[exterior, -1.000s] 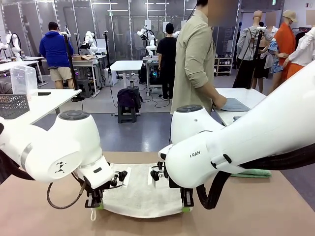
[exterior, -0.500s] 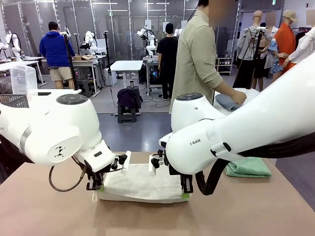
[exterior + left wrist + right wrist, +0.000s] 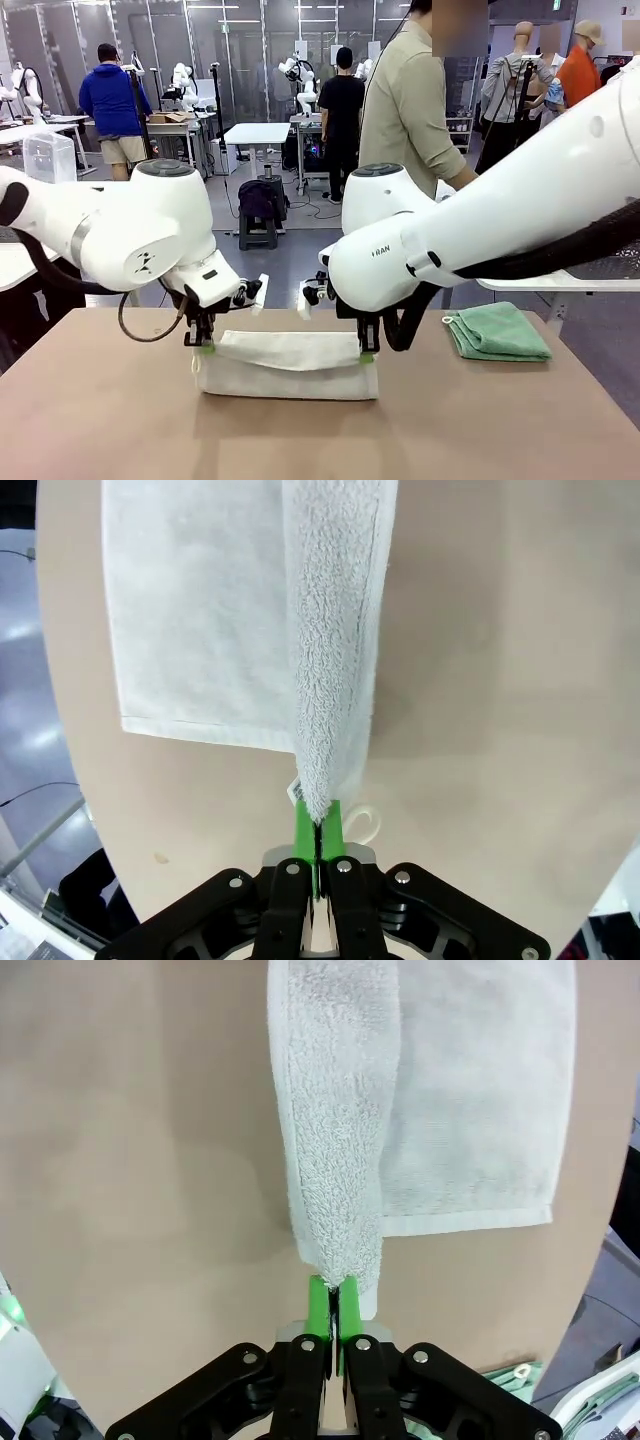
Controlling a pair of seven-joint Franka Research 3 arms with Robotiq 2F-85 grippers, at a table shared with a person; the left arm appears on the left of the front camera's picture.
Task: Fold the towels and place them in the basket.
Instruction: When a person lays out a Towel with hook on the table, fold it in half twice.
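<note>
**White towel: pinched at both ends, middle of the table**

Item 1. The white towel [image 3: 288, 362] lies near the middle of the table [image 3: 90, 420]. Its long axis runs left to right, level with the table's near edge. I see a lower layer lying flat and an upper fold raised a little above it, sagging slightly between its two ends.

Item 2. The left gripper [image 3: 203, 343] has its green pads pressed together on the towel's left end. From the left wrist camera I see the left gripper [image 3: 318, 840] with terry pile bunched right at the tips and the flat layer of the white towel [image 3: 200, 630] spread off to one side. A small white loop [image 3: 365, 820] sits just beside the pads.

Item 3. The right gripper [image 3: 368, 350] is clamped the same way on the right end. The right wrist camera confirms this, with the right gripper [image 3: 333, 1310] biting the edge of the fold in the white towel [image 3: 335, 1140].

Item 4. A green towel [image 3: 497, 333] sits folded near the table's right edge, apart from the white one. Nothing lies between them.

Item 5. A person [image 3: 410, 110] stands beyond the far edge. Both white arms cross my front view and hide small parts of the table's far side.
</note>
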